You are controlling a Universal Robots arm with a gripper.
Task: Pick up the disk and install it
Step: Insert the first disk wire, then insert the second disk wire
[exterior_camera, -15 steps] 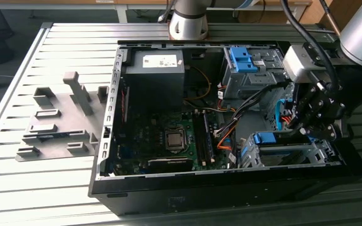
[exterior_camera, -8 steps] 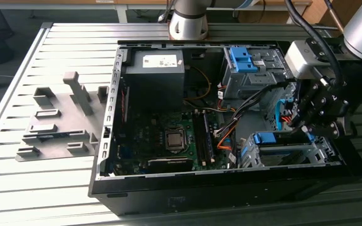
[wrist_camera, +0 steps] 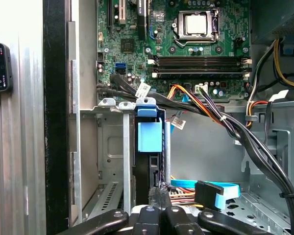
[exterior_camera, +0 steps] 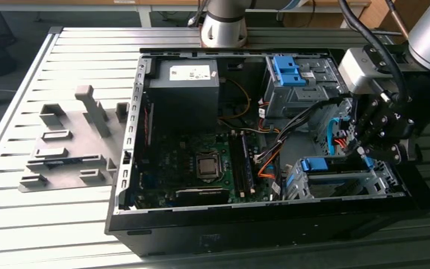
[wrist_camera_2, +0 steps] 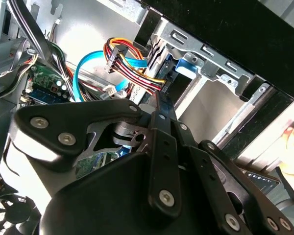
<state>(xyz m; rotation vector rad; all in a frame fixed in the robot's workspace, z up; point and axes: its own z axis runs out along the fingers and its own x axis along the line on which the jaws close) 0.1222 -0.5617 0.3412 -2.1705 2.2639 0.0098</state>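
Slatted metal bench [exterior_camera: 73, 224] carries an open black PC case [exterior_camera: 275, 224]. The pincer [exterior_camera: 375, 147] is seen inside the case near its corner at the exterior view's right, fingers [wrist_camera_2: 162, 147] drawn narrow, nearly together; whether anything is clamped cannot be told. The disk [wrist_camera: 150, 134], blue-framed, is seated on edge in the silver drive cage [wrist_camera: 108, 147] just beyond the fingertips. Motherboard [exterior_camera: 192, 168] and cable bundle [wrist_camera: 225, 120] lie further in. A grey fixture plate [exterior_camera: 69, 151] is set at the exterior view's left, well apart.
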